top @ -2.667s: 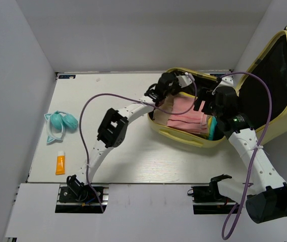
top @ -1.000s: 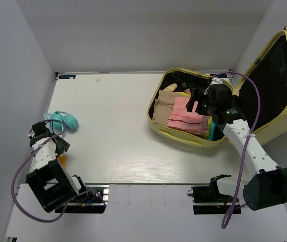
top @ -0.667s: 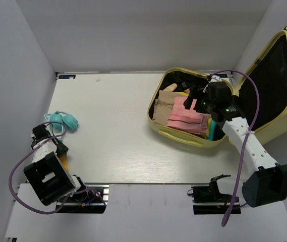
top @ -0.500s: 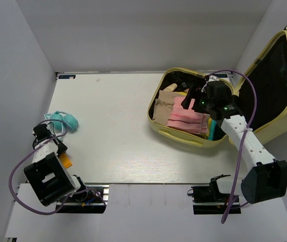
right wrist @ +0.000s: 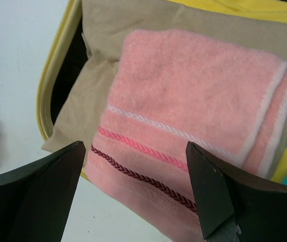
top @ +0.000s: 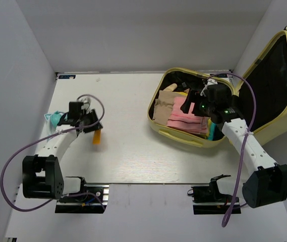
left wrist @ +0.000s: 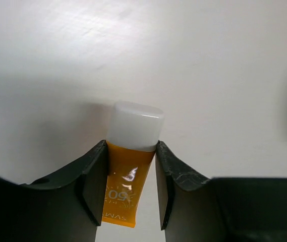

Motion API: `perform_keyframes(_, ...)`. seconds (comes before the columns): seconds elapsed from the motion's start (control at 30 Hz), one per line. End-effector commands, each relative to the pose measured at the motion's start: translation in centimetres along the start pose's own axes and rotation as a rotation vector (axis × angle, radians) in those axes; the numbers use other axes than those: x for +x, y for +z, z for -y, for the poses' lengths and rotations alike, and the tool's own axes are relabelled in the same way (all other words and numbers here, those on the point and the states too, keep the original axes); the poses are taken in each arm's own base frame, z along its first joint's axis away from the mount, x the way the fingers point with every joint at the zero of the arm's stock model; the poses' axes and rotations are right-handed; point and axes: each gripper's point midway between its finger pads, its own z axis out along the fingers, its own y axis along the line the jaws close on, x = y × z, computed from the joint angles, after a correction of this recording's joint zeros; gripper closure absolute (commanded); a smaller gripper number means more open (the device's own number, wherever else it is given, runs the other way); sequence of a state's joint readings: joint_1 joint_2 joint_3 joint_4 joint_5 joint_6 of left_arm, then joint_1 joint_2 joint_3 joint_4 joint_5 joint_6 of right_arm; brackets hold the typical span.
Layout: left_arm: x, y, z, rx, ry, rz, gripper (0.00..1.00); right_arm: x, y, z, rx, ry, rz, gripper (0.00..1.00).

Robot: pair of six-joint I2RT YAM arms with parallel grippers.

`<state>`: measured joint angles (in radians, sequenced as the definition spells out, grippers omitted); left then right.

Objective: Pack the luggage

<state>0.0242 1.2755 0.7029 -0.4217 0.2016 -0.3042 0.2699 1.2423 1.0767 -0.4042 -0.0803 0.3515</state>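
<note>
My left gripper (left wrist: 130,151) is clamped on an orange tube (left wrist: 124,189). Both dark fingers press its sides just under the white cap (left wrist: 134,126), and the cap sticks out past the fingertips towards the desk (left wrist: 209,60). A soft shadow lies on the surface around it, but I cannot tell whether the cap touches. From above, the left gripper (top: 94,126) sits over the left part of the desk (top: 133,156), about midway between the near and far edges, with the orange tube (top: 97,137) hanging blurred on its near side. Behind the wrist, the left arm (top: 57,143) runs back as a white forearm towards the left edge. It folds at a black elbow block close to the near left corner. Teal headphones (top: 54,119) lie just beside the wrist, near the left edge.

My right gripper (right wrist: 135,151) holds nothing. Its two fingers stand wide apart above a folded pink towel (right wrist: 193,101), which lies on a beige cloth (right wrist: 98,75). In the top view the right gripper (top: 191,103) hovers over the open luggage (top: 183,138). The right arm (top: 244,143) slants back from it towards the near right corner, where it bends at a black elbow out past the right edge.

The luggage sits at the far right corner of the desk, with its black-lined lid (top: 272,91) swung open and leaning beyond the right edge. Inside, the pink towel (top: 186,120) lies over the beige cloth (top: 161,108).
</note>
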Motion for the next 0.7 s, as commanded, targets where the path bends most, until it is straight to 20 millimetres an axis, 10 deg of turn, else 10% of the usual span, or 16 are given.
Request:
perform_keyframes(0.0, -8.5, -2.9, 10.1, 0.205, 0.195, 0.222, 0.86, -0.1, -1.5, 1.0, 0.047, -0.019, 0.051, 0.13)
perform_keyframes(0.3, -17.9, -4.0, 31.4, 0.58, 0.515, 0.458, 0.82, 0.6, -4.8, 4.1, 0.197, 0.071, 0.199, 0.13)
perform_keyframes(0.37, -16.6, -0.8, 34.2, 0.613, 0.526, 0.418, 0.82, 0.8, -5.2, 4.8, 0.223, 0.085, 0.233, 0.13)
perform_keyframes(0.47, -18.6, -2.7, 39.7, 0.69, 0.536, 0.512, 0.81, 1.0, -5.4, 5.5, 0.251, 0.108, 0.262, 0.13)
perform_keyframes(0.5, -19.3, 0.1, 40.6, 0.65, 0.512, 0.518, 0.81, 0.7, -5.8, 5.2, 0.241, 0.113, 0.289, 0.13)
perform_keyframes(0.67, -20.2, 1.4, 47.0, 0.694, 0.418, 0.679, 0.78, 0.8, -6.1, 5.5, 0.252, 0.104, 0.285, 0.12)
